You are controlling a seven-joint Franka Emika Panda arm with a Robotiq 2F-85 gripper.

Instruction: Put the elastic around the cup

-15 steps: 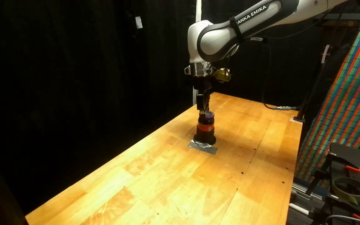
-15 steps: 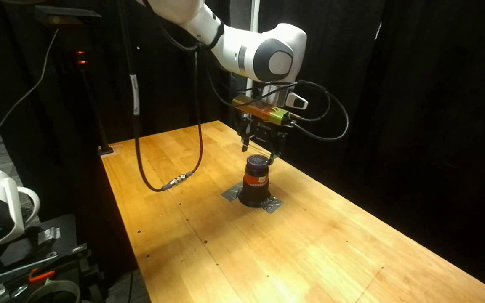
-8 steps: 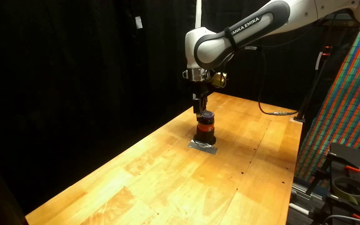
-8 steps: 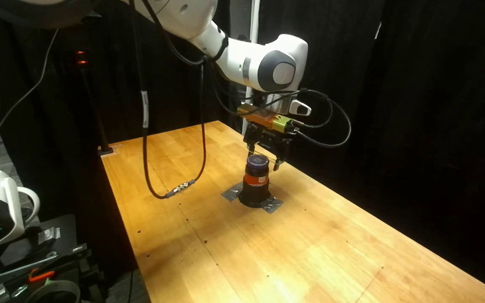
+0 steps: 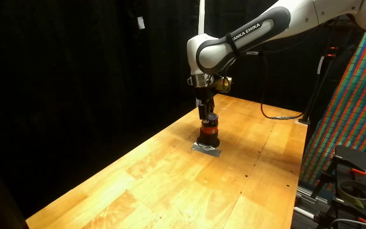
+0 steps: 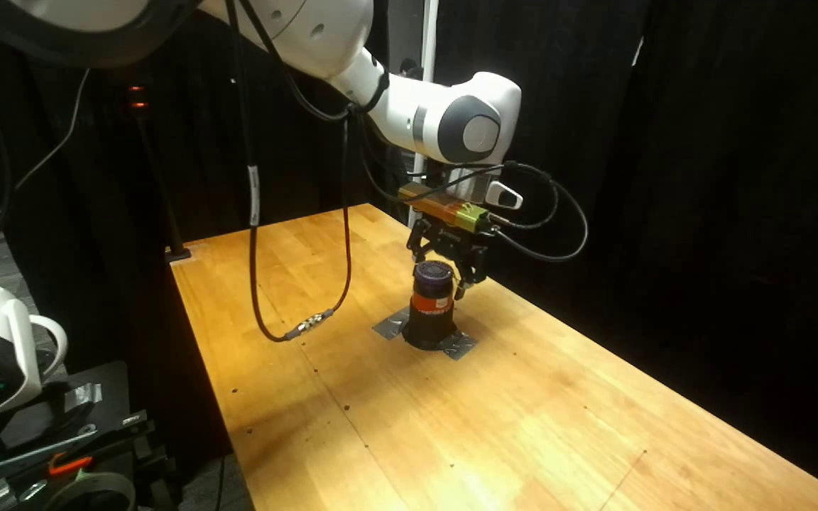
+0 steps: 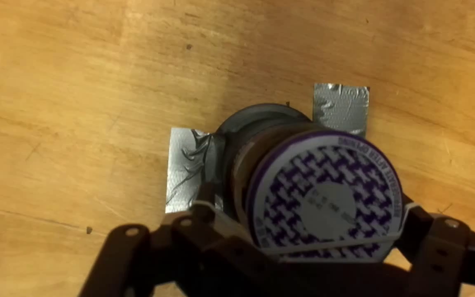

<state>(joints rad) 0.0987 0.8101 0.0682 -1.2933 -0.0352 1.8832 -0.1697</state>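
Note:
The cup is a short dark jar with an orange-red band and a purple patterned lid. It stands upright in a black base on the table and also shows in an exterior view. My gripper points down over the cup with its fingers apart, one each side of the lid. The pale elastic is stretched between both fingers. One strand crosses the lid; the rest is hidden. In both exterior views the gripper is at lid height, slightly behind the cup, with its far finger partly hidden.
Grey tape holds the base to the wooden table. A cable hangs from the arm beside the cup. A thin post stands at the table corner. A dark cart with orange-handled clamps stands beside the table.
The gripper has moved down, from above the lid to lid height, with the elastic still stretched over its fingers. It shifted slightly sideways in the last half second. The cup has not moved.

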